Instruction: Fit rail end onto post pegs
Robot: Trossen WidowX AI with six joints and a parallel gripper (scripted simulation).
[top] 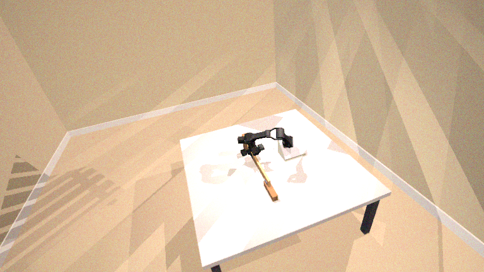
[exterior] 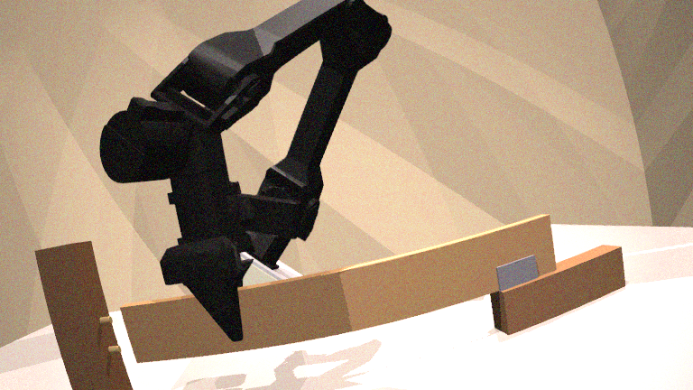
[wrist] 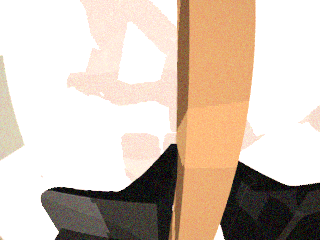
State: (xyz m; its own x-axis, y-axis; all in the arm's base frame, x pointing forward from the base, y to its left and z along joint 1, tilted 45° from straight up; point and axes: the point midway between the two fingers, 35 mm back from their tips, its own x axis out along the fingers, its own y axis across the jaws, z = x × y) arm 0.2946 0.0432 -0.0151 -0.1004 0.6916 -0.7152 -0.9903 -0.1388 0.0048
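The long wooden rail has its far end in the grey bracket on the low footboard block. My gripper is shut on the rail close to its near end and holds that end just off the white table. The rail still slopes down a little toward the short post. The rail's end face stands a small gap away from the tips of the upper peg and lower peg, roughly at their height. The holes are hidden.
The arm's base stands on a white plate at the back right of the rail. The table's edges are far from the work. Patchy light and shadows lie across the table top.
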